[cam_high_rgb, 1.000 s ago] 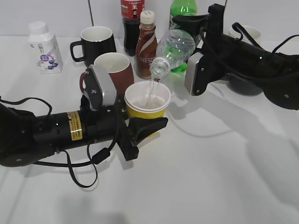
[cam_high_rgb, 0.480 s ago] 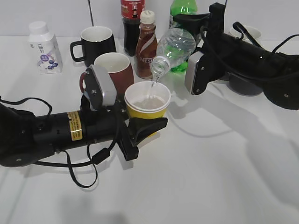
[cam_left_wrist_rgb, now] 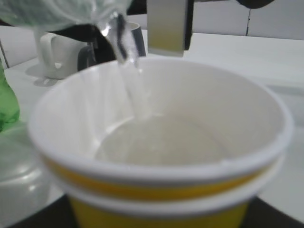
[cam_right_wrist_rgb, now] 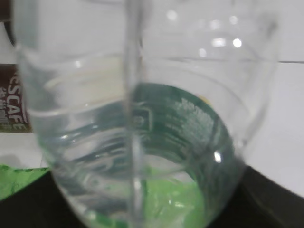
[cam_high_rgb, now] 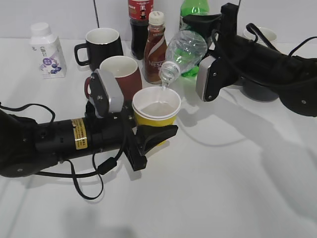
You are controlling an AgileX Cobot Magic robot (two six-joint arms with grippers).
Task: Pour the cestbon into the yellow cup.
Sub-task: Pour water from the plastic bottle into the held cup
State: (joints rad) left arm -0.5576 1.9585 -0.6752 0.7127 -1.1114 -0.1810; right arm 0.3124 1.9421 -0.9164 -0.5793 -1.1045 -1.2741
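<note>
White surface [cam_high_rgb: 237, 188], cluttered along top of exterior frame. Left end effector [cam_high_rgb: 148, 134], lower left, clenched around the yellow cup [cam_high_rgb: 156, 113] at frame centre, cup upright. Right end effector [cam_high_rgb: 210, 54], upper right, grasping the cestbon [cam_high_rgb: 185, 49], tilted neck-down, mouth just above the cup's far rim. Dark red mug [cam_high_rgb: 120, 73] just behind the cup; brown Nescafe bottle [cam_high_rgb: 155, 49] and green bottle [cam_high_rgb: 194, 9] further back.

Change from a second ago: stream thinner, bottle barely moved. Left wrist view shows a thin thread of water [cam_left_wrist_rgb: 133, 90] falling into a shallow pool. Judged: bottle nearly drained, pour close to done; righting the bottle probably next.
</note>
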